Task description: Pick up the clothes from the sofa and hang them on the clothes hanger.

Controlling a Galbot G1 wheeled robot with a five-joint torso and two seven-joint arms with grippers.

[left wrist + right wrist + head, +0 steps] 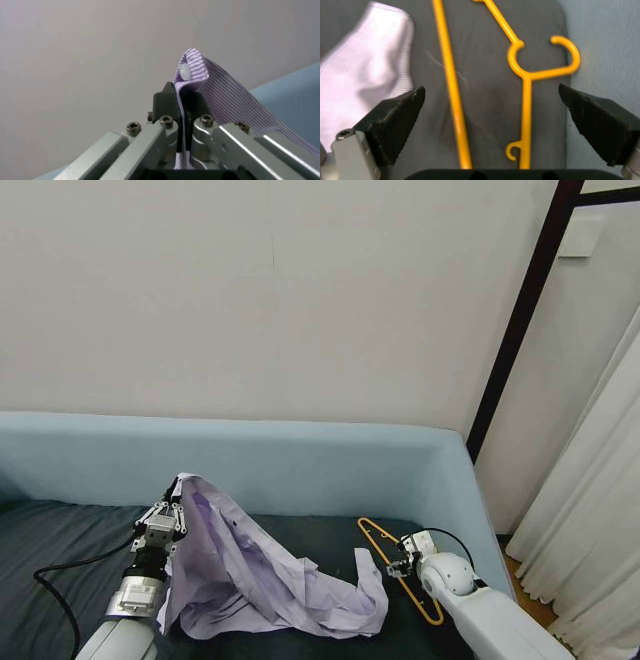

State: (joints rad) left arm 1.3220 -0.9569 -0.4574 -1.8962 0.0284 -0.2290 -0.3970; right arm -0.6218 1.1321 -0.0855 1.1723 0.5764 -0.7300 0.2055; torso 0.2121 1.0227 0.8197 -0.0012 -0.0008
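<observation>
Now, my left pincer [176, 505]: clenched on an edge of the shirt [262, 578], raised above the left part of the seat [60, 530]. In my left wrist view the two dark pads [165, 103] press the striped cloth flat between them, with a white button [185, 72] just past the pinch.
Shirt: pale purple with fine stripes. One edge is lifted to a peak in my grip, and the rest drapes down to the right and lies crumpled on the dark seat, its right end near the hanger [376, 533].
Hanger: yellow-orange, lying flat on the seat at the right end of the sofa [300, 455], close to the light blue armrest [455, 490].
My right pincer [399, 566]: released, fingers [395, 123] spread wide, low over the hanger. In my right wrist view the long bar and the hook [565, 56] lie between them. Whether I touch it, I cannot tell.
</observation>
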